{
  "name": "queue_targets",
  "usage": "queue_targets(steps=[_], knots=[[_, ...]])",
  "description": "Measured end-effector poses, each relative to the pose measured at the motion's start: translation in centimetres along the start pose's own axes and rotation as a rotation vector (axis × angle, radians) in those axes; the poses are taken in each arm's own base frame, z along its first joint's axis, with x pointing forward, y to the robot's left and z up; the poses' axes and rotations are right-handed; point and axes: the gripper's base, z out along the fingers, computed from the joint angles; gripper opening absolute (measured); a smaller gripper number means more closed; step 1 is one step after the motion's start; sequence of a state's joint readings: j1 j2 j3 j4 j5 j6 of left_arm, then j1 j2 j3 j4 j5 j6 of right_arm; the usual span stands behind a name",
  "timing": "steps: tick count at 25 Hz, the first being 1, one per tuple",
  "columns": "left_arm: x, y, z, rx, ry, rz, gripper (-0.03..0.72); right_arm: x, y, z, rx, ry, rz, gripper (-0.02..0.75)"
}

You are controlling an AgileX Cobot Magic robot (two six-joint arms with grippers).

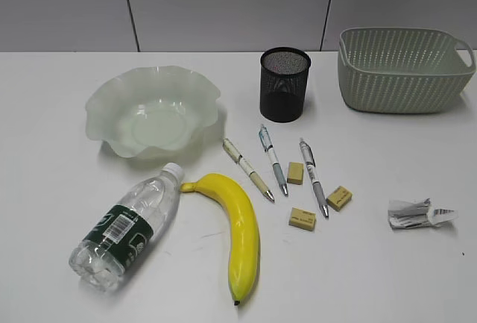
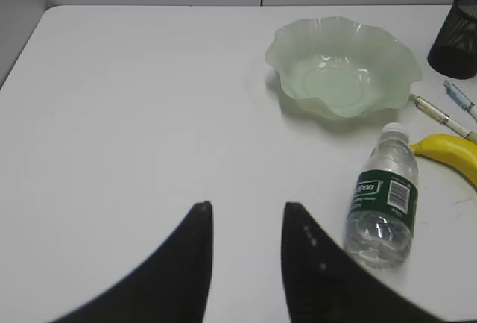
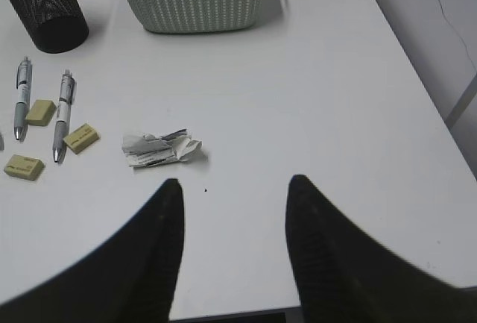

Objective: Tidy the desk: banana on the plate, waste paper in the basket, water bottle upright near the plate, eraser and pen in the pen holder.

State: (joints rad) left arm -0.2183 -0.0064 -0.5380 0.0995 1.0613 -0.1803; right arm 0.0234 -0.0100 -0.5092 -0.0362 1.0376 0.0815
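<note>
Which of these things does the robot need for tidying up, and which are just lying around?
For the job: banana, plate, water bottle, waste paper, basket, pen holder, three pens, three erasers.

Just lying about: nothing; everything on the desk belongs to the tidying.

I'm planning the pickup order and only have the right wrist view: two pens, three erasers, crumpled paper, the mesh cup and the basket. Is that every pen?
Observer: No. A third pen with a cream barrel lies left of those two.
Operator: What else is out on that side?
Observer: A bottle lies on its side at the front left, with its cap pointing toward the plate.
Operator: Anything on that plate yet?
Observer: Nothing. The banana lies just right of the bottle, in front of the plate.
</note>
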Motion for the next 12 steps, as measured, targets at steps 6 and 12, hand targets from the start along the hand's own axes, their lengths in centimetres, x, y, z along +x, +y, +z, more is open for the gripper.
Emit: queue_targets(steps=[6,12], knots=[[-0.3,-0.1,0.0,0.003,-0.006,-0.001,0.237,0.0,0.0,0.0,0.000,0.000,0.000,0.364],[-3.7,-2.2,4.1,0.137,0.082,0.074,0.238,0.0,0.0,0.0,0.000,0.000,0.000,0.364]])
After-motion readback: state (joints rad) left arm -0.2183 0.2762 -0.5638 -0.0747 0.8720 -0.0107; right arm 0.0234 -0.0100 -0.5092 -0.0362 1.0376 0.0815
